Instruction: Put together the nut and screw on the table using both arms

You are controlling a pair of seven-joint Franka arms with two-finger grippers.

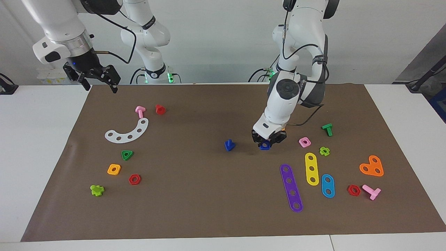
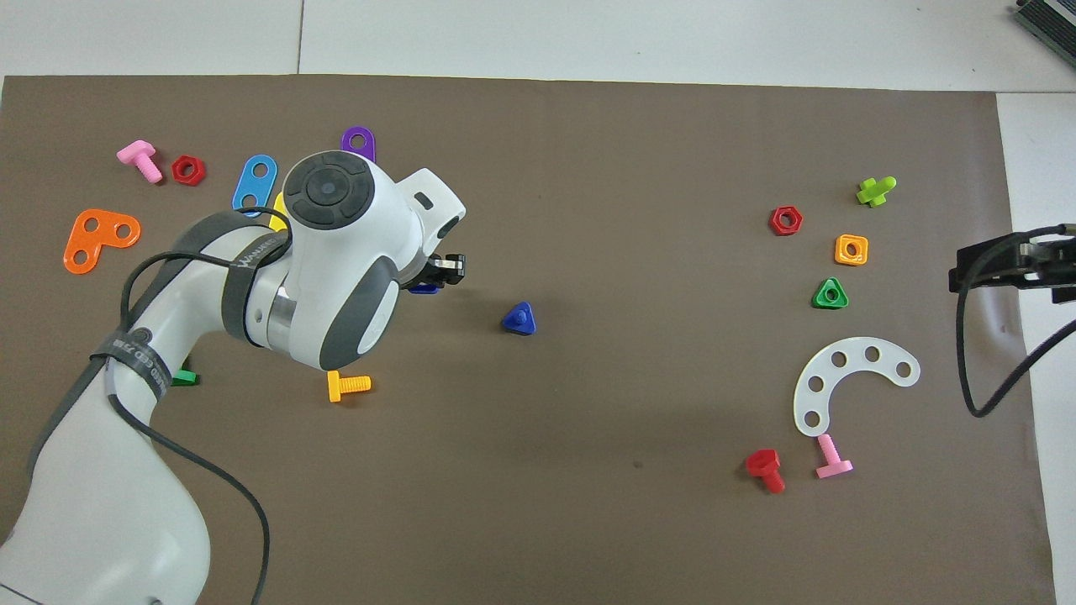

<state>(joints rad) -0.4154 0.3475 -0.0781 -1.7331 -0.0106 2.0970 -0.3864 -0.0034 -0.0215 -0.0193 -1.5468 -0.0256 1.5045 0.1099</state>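
The blue square nut [image 1: 264,145] is held above the brown mat of the table [image 1: 195,209], toward the left arm's end. My left gripper [image 1: 267,141] is up off the mat, shut on the nut. In the overhead view the left arm covers most of the nut [image 2: 423,289]. The blue screw [image 1: 229,145] stands on its triangular head, shaft up, beside the nut toward the table's middle, apart from the gripper; the overhead view shows the screw [image 2: 519,319] too. My right gripper [image 1: 100,87] hangs open and empty, high over the mat's edge at its own end, waiting.
A pink square nut [image 1: 305,142], green pieces [image 1: 327,129], coloured hole strips [image 1: 312,168] and an orange screw [image 2: 347,385] lie around the left gripper. At the right arm's end are a white curved strip [image 1: 129,132], a green triangular nut [image 1: 127,154], an orange-yellow nut [image 1: 114,169] and a red screw [image 1: 160,109].
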